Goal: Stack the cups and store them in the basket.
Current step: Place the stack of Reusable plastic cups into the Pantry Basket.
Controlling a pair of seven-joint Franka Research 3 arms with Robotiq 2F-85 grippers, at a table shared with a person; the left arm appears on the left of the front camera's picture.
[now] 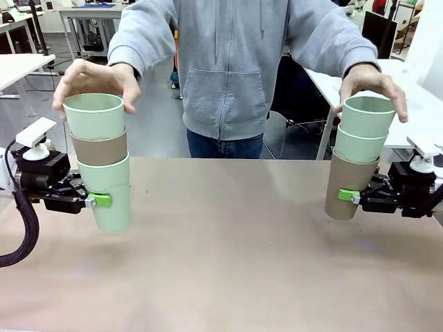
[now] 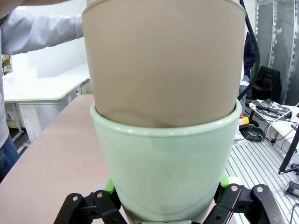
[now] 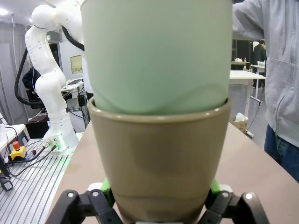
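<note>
The left claw (image 1: 105,201) is clamped on the lowest mint cup (image 1: 113,183), its green pads (image 2: 110,186) pressed to either side of the cup's lower wall. Nested in that cup, just above the claw, sits a tan cup (image 1: 100,149). Above that is the top mint cup (image 1: 95,114), with the person's hand (image 1: 93,76) resting on its rim.

The right claw (image 1: 346,196) grips a tan base cup (image 1: 342,173) the same way. Two mint cups (image 1: 358,145) rise out of it, and the person's other hand (image 1: 374,86) is on the upper one.

Stacking is half done — two piles of three, well apart, one per claw. Next, I judge, one pile must be nested into the other — mouths lined up, both upright — before anything goes to the basket.
</note>
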